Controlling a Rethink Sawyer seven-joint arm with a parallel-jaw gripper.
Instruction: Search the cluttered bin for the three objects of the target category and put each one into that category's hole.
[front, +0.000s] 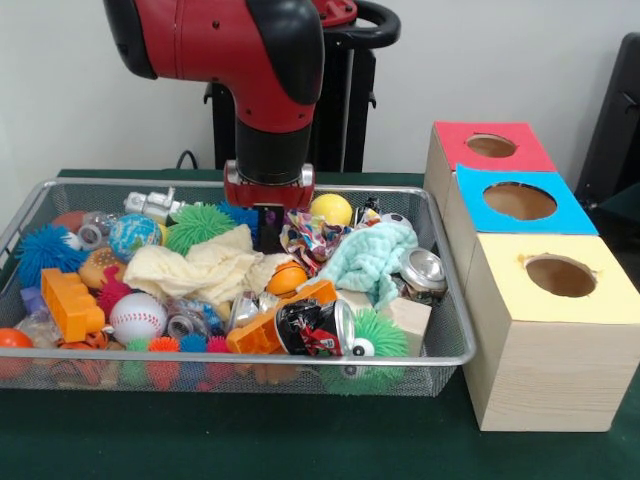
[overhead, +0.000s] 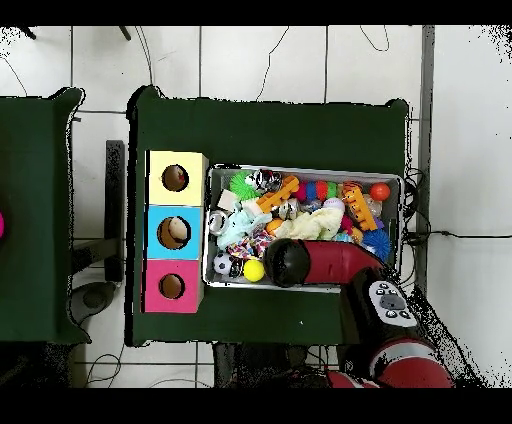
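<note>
My pincer (front: 268, 215), its jaws hidden so I cannot tell their state, hangs low over the far side of the wire bin (front: 440, 352), searching the clutter; next comes choosing and grasping one target.

Cluttered wire bin (front: 440, 352) beside 3 boxes: red (front: 490, 146), blue (front: 519, 201), yellow (front: 560, 275) holes.

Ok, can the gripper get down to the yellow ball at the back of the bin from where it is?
Probably yes. The yellow ball lies exposed on top, just beside the gripper, with nothing covering it; only the patterned cloth crowds one side.
</note>
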